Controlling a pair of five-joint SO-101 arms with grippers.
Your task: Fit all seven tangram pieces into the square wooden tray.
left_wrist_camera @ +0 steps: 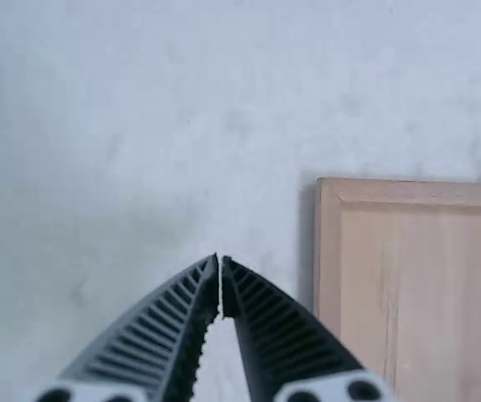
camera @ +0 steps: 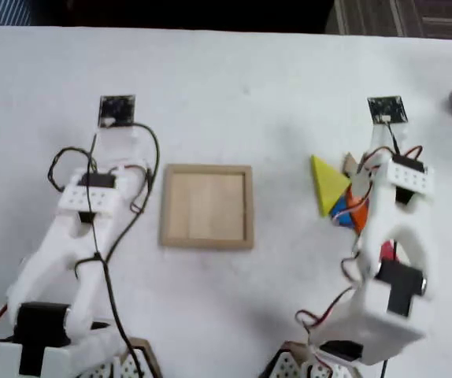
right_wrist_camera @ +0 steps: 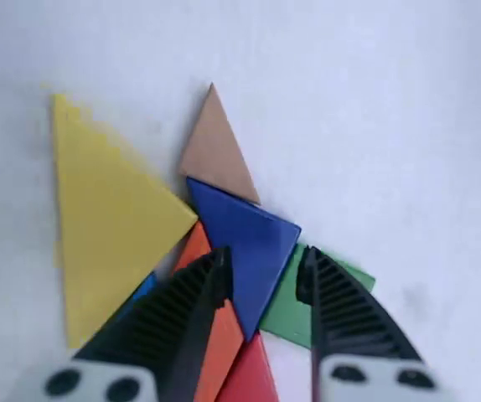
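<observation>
A: White table (camera: 234, 71), two arms. Left gripper (left_wrist_camera: 220, 266)?
B: Tips pressed together, nothing held. Sits just beside the tray (camera: 207, 206) corner.
A: Right gripper (right_wrist_camera: 264, 261)?
B: Jaws apart, straddling the blue piece (right_wrist_camera: 245, 230). Contact: cannot tell.
A: Tray contents?
B: Bare wood. Zero of seven placed.
A: Pieces?
B: One overlapping pile (camera: 328, 185), well apart from the tray, on the right arm's side. Orange piece (right_wrist_camera: 222, 335), red piece (right_wrist_camera: 253, 377), green piece (right_wrist_camera: 287, 314) nearest; yellow triangle (right_wrist_camera: 106, 218) beside; tan triangle (right_wrist_camera: 215, 155) farthest.
A: Stage?
B: First pick, I judge. Every placement remains.
</observation>
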